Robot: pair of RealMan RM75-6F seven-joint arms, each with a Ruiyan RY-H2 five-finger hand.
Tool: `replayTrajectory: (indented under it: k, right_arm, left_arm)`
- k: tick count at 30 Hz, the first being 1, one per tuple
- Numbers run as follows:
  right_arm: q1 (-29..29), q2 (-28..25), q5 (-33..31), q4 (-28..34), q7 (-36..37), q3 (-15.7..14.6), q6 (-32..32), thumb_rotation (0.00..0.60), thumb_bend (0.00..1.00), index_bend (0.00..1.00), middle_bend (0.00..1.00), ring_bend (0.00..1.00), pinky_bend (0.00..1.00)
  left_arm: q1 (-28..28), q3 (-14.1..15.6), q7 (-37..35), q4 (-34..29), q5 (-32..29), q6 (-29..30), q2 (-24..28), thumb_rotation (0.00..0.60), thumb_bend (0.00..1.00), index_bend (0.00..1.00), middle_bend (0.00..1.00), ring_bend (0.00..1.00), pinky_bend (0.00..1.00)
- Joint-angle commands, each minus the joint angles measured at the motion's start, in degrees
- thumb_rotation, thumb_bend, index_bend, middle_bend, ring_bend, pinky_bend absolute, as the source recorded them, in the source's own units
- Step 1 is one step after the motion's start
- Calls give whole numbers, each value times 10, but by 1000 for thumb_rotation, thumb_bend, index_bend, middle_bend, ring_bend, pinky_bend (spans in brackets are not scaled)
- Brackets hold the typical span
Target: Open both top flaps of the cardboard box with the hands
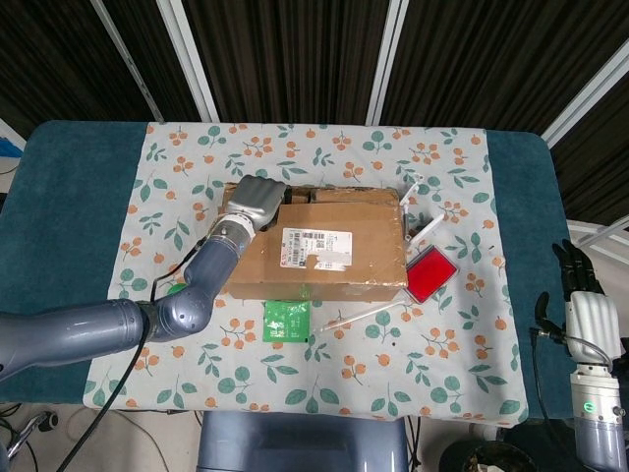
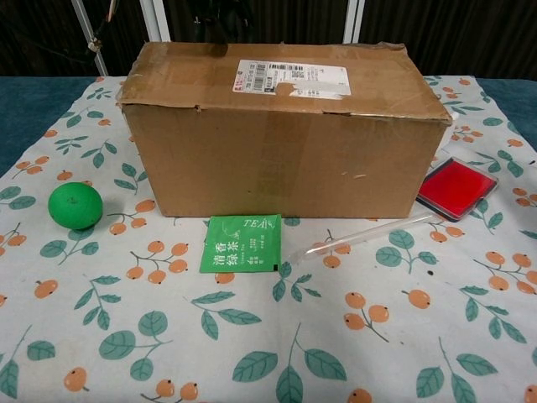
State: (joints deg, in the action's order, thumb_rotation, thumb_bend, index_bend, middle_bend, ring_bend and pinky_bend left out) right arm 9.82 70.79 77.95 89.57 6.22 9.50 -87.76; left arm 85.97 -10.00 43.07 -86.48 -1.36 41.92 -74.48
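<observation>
**Left hand at box corner; flaps not yet raised**

The cardboard box (image 1: 329, 248) sits mid-desk (image 1: 79, 197), top flaps closed. The left hand (image 1: 254, 202) rests on its far-left top edge, fingers curled over, likely seeking purchase. The right hand (image 1: 588, 313) hangs off-desk, empty, fingers extended.

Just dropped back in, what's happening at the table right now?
The left hand rests on the far left corner of the cardboard box, whose top flaps look closed in the chest view. The right hand hangs off the table's right edge, holding nothing. A green ball, tea packet, clear stick and red pad lie around the box.
</observation>
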Motion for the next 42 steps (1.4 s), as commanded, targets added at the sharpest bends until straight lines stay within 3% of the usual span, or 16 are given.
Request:
replayTrajectory:
  k: [1,26,37,42]
  right_arm:
    - [-1,1,1,-1,1,1,0,600,704,0,0,0,254]
    - [-5,7,-7,-7,-3,4,26,600,704,0,0,0,254]
    - [-7,7,-3,-5,-3,5,27,600,703,0,0,0,254]
    - [-8,7,-2,-4,-3,6,28,600,704,0,0,0,254]
  left_arm:
    - [-4,-9,-14,-13,8,4,13,600,1000,379,534,451,507]
    - [-50,-82,-131,-287,99,1,221,600,1000,367,532,450,505]
    - [-69,-94,-171,-397,165,-15,274,600,1000,363,528,449,503]
    - [-78,-82,-178,-434,192,-30,287,600,1000,355,523,444,501]
